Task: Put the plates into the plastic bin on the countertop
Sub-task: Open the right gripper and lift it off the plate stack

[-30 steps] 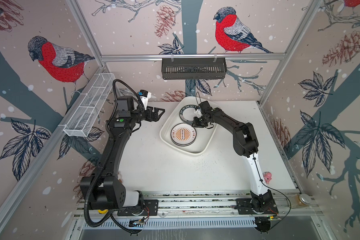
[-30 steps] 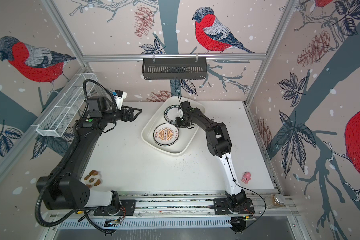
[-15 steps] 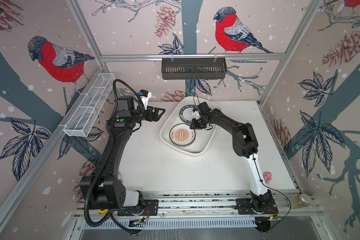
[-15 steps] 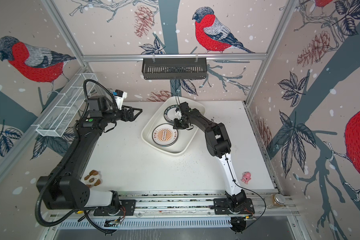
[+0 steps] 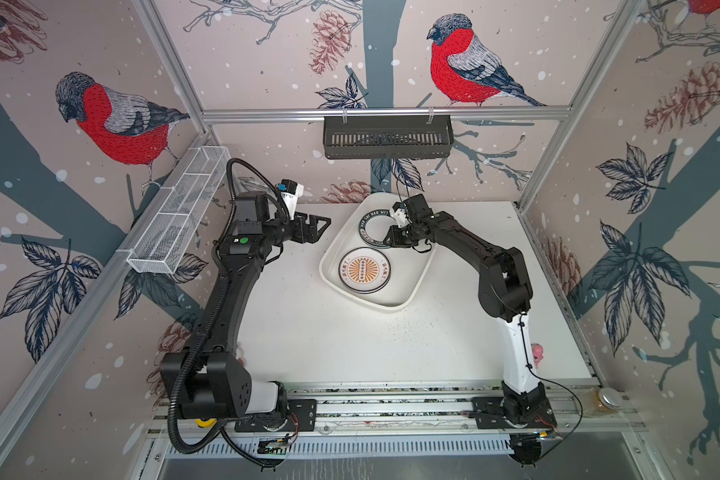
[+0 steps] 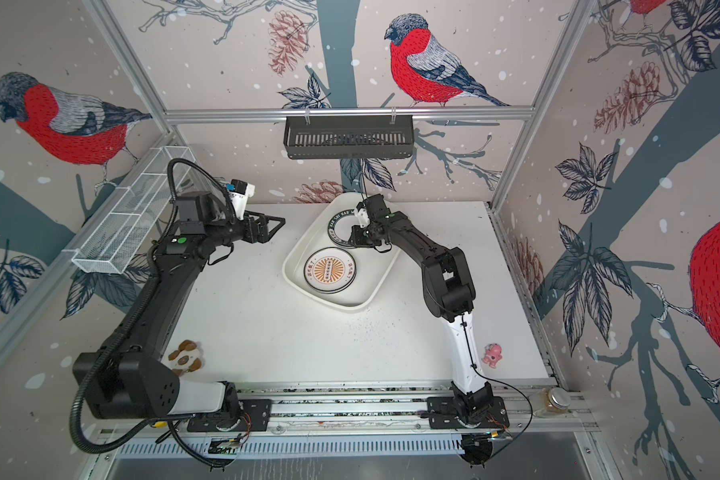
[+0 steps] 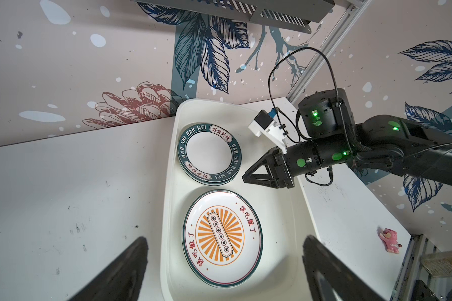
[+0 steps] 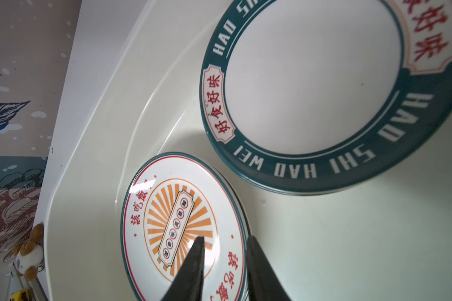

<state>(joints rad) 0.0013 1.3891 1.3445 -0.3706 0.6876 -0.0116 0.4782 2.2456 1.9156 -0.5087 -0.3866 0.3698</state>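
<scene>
The bin [image 5: 408,276] sits on the counter [image 5: 329,340] toward the back, set at an angle. It holds two stacks of plates lying flat and side by side. The green-band stack [image 5: 368,228] is at the far end, and the sunburst stack [image 5: 364,270] is nearer the front. Several rims show under each top plate, but I cannot tell how many. The bin floor on the right arm's side of the stacks is bare.

The right gripper [image 5: 387,243] reaches into the bin just beside the green-band stack, on its edge nearest the sunburst stack. Its fingers [image 8: 193,260] stand a narrow gap apart with nothing between them. The left gripper [image 5: 324,230] hangs above the counter near the bin's left rim. It is spread wide, holds nothing and points toward the bin.

A black basket [image 5: 387,137] hangs on the back rail and a wire basket [image 5: 179,224] on the left wall. On the counter, well apart from the bin, a pink toy [image 6: 492,355] sits by the right arm and a plush dog [image 6: 186,357] by the left arm.
</scene>
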